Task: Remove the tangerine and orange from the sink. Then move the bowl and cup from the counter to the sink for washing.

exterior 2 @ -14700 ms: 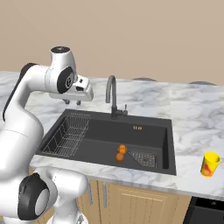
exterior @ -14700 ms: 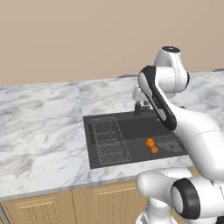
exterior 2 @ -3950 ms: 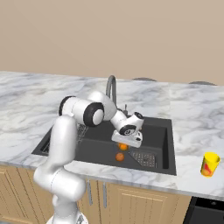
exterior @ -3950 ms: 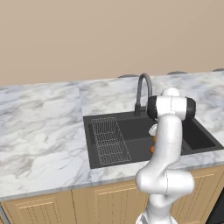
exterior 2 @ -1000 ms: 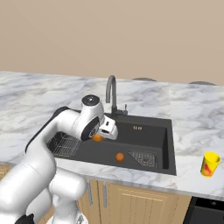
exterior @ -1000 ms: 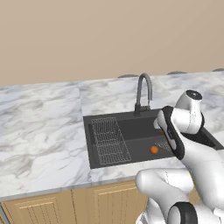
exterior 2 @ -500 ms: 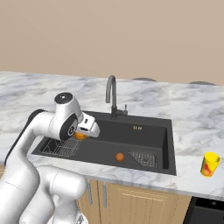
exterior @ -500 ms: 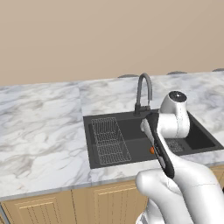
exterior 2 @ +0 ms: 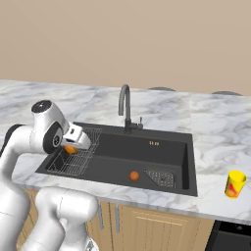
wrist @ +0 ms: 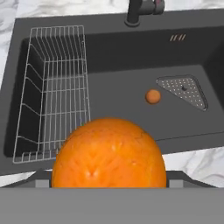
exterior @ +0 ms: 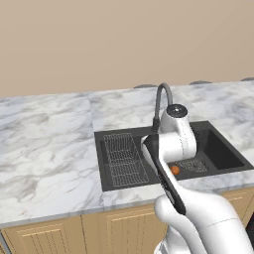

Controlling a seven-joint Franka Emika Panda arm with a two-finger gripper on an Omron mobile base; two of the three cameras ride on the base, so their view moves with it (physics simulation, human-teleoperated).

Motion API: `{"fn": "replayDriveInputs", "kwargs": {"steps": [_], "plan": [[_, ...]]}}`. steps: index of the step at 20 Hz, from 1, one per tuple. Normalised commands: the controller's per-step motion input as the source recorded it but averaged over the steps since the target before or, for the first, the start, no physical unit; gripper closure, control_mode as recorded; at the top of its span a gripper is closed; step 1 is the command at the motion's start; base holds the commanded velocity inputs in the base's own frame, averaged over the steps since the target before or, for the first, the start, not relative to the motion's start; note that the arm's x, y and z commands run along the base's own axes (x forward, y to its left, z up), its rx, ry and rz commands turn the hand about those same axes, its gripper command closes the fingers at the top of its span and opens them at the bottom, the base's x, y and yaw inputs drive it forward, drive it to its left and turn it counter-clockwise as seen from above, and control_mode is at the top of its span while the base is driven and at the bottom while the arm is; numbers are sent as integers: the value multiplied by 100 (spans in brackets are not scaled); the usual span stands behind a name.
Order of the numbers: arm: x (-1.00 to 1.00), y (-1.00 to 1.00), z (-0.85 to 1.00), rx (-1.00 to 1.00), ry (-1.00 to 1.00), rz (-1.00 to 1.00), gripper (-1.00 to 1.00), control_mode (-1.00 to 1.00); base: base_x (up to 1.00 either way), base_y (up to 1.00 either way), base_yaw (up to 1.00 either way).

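My gripper (exterior 2: 73, 145) hangs over the left part of the sink (exterior 2: 162, 156), above the wire rack (exterior 2: 78, 156), shut on the orange (exterior 2: 70, 149). The hand view looks down past the orange (wrist: 109, 159), which sits between the fingertips. The small tangerine (wrist: 152, 96) lies on the sink floor (wrist: 118, 65) beside the drain strainer (wrist: 183, 89); the tangerine (exterior 2: 134, 175) (exterior: 174, 169) sits away from the front wall. The yellow cup (exterior 2: 235, 184) stands on the marble counter (exterior 2: 220, 142) right of the sink. The bowl is out of view.
A dark gooseneck faucet (exterior 2: 125, 105) rises behind the sink (exterior: 223, 154). The wire rack (exterior: 124, 158) (wrist: 57, 87) takes up the basin's left third. Bare marble counter (exterior: 44, 149) stretches to the left of the sink.
My gripper has carried the orange leftward, from over the middle of the sink to above the wire rack. The tangerine and cup have not moved.
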Motion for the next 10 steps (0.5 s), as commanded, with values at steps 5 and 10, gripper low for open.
{"fn": "replayDriveInputs", "kwargs": {"steps": [5, 10], "plan": [[0, 63, 23, -1, 10, 0, 100, -100, 0, 0, 0], [0, 63, 18, 0, 23, 0, 100, -100, 0, 0, 0]]}}
